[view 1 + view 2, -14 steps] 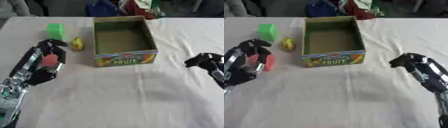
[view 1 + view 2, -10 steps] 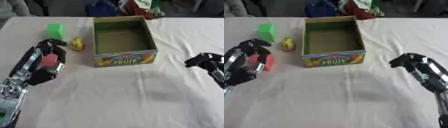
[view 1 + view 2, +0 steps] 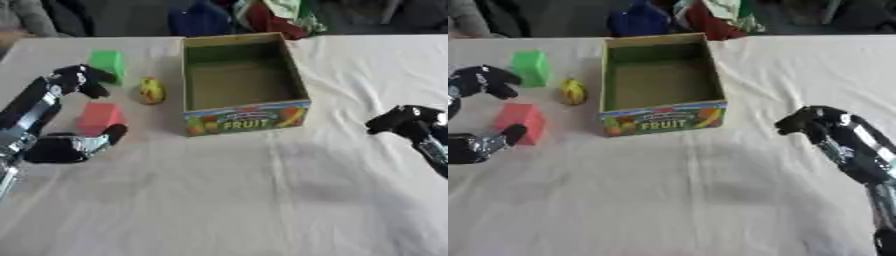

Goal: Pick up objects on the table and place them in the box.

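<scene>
Cardboard box [image 3: 243,82] near the middle of the desk [image 3: 262,200], open at the top, inside bare and brownish-green. On the near wall, a printed strip with coloured fruit pictures and the word "FRUIT" in pale letters; any smaller print there too blurred to read. Left of the box, just beside its wall, a small yellow fruit-shaped object [image 3: 152,90]. Farther left, a green block [image 3: 108,63], upright, apart from the yellow one. Nearer the front, a red block [image 3: 99,118], flat on the cloth. Left hand [image 3: 54,120] spread in the air above the red block: fingers [image 3: 85,80] curved above it towards the green block, thumb [image 3: 107,137] seen just beside its lower edge, the block showing through the wide gap between them, nothing pinched or lifted. Not touching it. Right hand [image 3: 820,127] raised over the bare cloth, well to the right of the box, fingers curled inward, nothing within them. Along the far edge of the desk, a heap of blue, red and green cloth [image 3: 245,15].
</scene>
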`<action>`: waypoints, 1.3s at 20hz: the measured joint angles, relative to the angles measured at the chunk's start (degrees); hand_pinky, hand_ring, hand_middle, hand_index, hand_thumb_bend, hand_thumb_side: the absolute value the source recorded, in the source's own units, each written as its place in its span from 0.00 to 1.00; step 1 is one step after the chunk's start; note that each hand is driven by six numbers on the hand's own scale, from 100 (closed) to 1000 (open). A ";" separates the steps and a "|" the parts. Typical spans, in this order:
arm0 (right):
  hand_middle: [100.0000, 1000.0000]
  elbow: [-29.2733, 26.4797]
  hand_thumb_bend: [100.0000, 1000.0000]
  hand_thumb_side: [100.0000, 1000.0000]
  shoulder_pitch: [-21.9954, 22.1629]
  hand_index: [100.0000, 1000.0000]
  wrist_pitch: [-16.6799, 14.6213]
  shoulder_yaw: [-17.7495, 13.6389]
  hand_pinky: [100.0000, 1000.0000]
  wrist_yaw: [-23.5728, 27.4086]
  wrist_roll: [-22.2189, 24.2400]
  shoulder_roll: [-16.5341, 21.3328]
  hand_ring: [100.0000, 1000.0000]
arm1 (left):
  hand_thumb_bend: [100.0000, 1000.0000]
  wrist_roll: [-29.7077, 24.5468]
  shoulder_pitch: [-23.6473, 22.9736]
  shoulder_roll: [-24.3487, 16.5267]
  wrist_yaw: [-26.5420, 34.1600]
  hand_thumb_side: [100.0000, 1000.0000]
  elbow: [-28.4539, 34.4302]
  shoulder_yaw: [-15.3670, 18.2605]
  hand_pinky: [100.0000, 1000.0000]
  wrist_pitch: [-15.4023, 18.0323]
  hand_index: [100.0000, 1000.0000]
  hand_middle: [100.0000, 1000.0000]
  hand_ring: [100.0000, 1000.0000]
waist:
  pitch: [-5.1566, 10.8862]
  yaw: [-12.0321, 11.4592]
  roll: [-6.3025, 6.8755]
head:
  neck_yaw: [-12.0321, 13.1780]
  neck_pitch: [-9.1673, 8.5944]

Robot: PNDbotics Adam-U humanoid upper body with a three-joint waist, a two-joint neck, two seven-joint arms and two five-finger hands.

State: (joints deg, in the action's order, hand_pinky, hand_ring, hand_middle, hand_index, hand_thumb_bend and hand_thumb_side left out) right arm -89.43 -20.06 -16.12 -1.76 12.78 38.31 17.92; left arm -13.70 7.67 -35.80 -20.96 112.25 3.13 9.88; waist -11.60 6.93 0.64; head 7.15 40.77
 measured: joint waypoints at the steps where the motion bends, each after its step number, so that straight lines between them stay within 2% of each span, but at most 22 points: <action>1: 0.55 0.00 0.00 0.51 0.00 0.62 0.00 0.00 0.70 -0.01 0.00 0.01 0.72 | 0.46 0.10 0.08 -1.22 -0.60 0.43 0.00 0.04 0.66 -0.06 0.83 0.71 0.66 | 0.01 0.00 0.03 | -0.05 0.00; 5: 0.55 0.02 0.00 0.51 0.38 0.62 0.00 0.00 0.70 -0.08 0.00 0.03 0.72 | 0.53 0.67 0.72 -6.42 -3.33 0.44 -0.21 0.13 0.67 -0.78 0.83 0.72 0.67 | 0.16 0.05 0.40 | -0.24 0.00; 11: 0.55 0.04 0.00 0.51 0.43 0.62 0.02 0.00 0.70 -0.14 0.02 0.09 0.72 | 0.49 0.14 2.94 -12.66 -7.39 0.33 -2.88 -0.55 0.68 -1.49 0.83 0.72 0.68 | 0.35 0.15 0.67 | -0.34 0.00; 12: 0.55 0.04 0.00 0.51 0.44 0.62 0.02 0.00 0.70 -0.15 0.02 0.10 0.72 | 0.48 -0.17 3.46 -13.42 -7.89 0.28 -3.61 -0.93 0.69 -1.39 0.83 0.72 0.68 | 0.40 0.18 0.73 | -0.34 0.01; 17: 0.55 0.05 0.00 0.51 0.47 0.63 0.12 0.02 0.70 -0.17 0.13 0.22 0.72 | 0.58 -2.28 6.33 -16.60 -10.53 0.36 -8.58 -3.41 0.69 -0.12 0.83 0.73 0.70 | 0.67 0.46 0.91 | -0.34 0.04; 20: 0.55 0.06 0.00 0.51 0.49 0.63 0.24 0.02 0.70 -0.19 0.25 0.27 0.72 | 0.60 -3.89 8.20 -17.76 -12.58 0.42 -12.22 -5.04 0.69 0.75 0.83 0.72 0.69 | 0.83 0.54 1.07 | -0.32 0.21; 26: 0.55 0.07 0.00 0.51 0.50 0.63 0.26 0.05 0.70 -0.27 0.30 0.30 0.72 | 0.61 -6.86 11.40 -17.91 -15.92 0.47 -20.32 -7.53 0.69 1.96 0.83 0.72 0.70 | 0.93 0.81 1.04 | -0.27 0.42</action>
State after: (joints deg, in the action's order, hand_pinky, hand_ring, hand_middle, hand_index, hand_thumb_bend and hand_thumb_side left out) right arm -89.35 -19.56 -15.86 -1.71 12.51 38.61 18.21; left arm -20.56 19.07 -53.71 -36.88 91.93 -4.40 11.84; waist -10.67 7.74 1.68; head 6.88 41.18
